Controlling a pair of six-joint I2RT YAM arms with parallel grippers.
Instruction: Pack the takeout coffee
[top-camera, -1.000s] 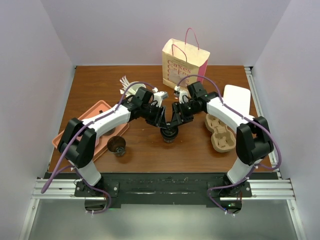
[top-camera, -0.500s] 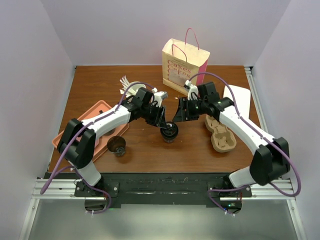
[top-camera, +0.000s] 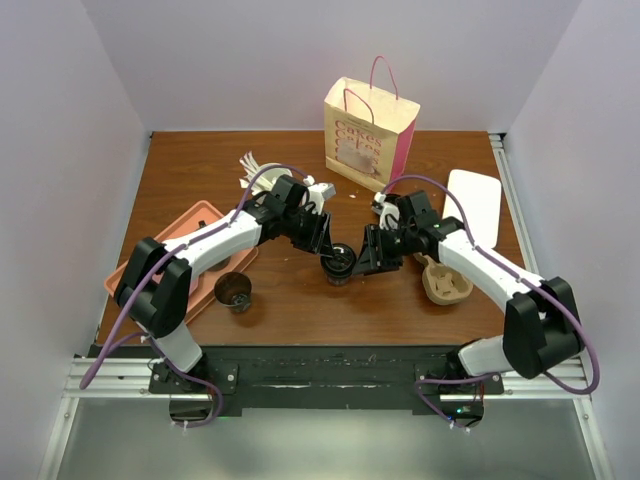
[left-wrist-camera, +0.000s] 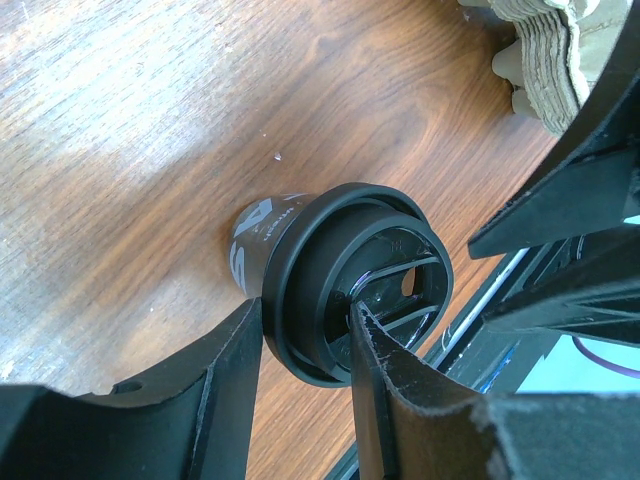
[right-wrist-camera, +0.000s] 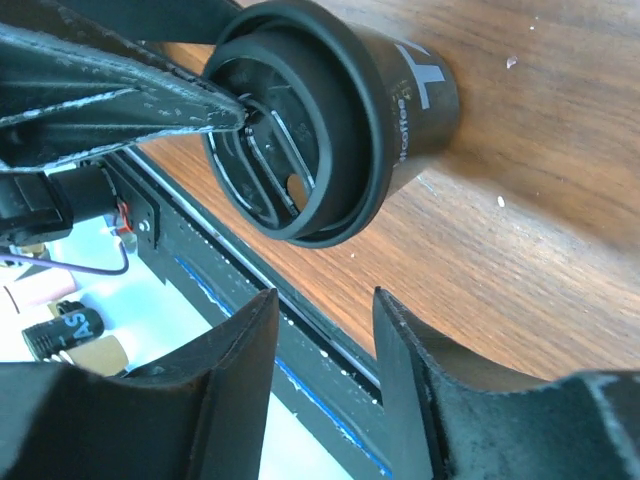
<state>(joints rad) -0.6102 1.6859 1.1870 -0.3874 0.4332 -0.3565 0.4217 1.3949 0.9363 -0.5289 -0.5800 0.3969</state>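
Two fingers (left-wrist-camera: 225, 385) of the left gripper (left-wrist-camera: 305, 335) are clamping the black lid of the takeout coffee (left-wrist-camera: 300, 240). One finger is pressing against the outside of the rim and the other is lying across the lid's recessed top, so the rim is being pinched between them. The dark cup is standing on the wooden table (top-camera: 290, 300) near its middle, and white lettering is showing on its side.

Just to the cup's right, the right gripper (right-wrist-camera: 322, 320) is hanging low, its jaws standing apart with nothing between them. Only the table's near edge is showing through the gap, and the cup is sitting clear of both fingertips.

Beyond that gripper, a tan moulded-pulp cup carrier (top-camera: 445, 283) is lying partly under the right arm. A flat white piece (top-camera: 475, 200) is resting at the table's right side. A cream paper bag (top-camera: 365, 135) with pink handles is standing upright at the back. On the left, an orange tray (top-camera: 190, 232) is lying under the left arm, with an open brown cup (top-camera: 235, 290) just beside its near corner.
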